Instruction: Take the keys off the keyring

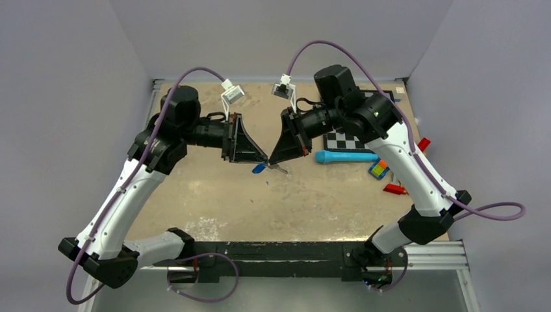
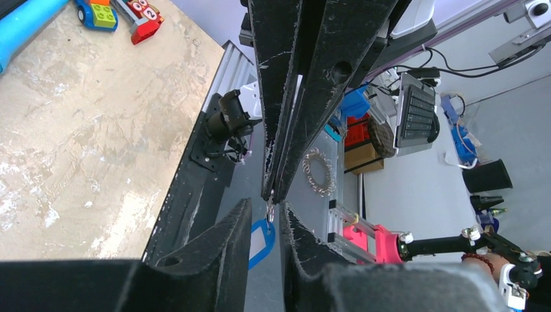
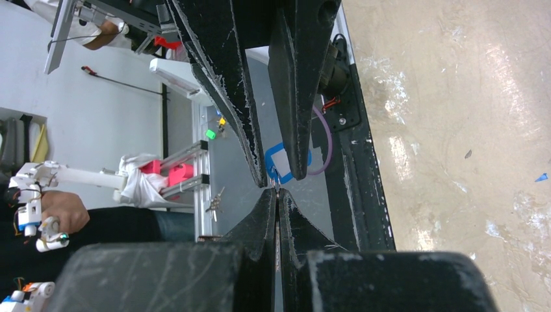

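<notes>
Left gripper (image 2: 265,209): top view centre, jaws narrowly parted, gap visible.
Right gripper (image 3: 277,195): pinched tight onto keyring (image 2: 269,212).
Blue tag (image 2: 260,242): hanging between left fingers (image 2: 227,240).

Left jaws parted, right jaws pinched, tips close together.

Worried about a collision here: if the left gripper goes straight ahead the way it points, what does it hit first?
Probably the keyring pinched in the right gripper's shut tips, then those tips; they face it head-on, almost touching, though depth is unclear.
</notes>
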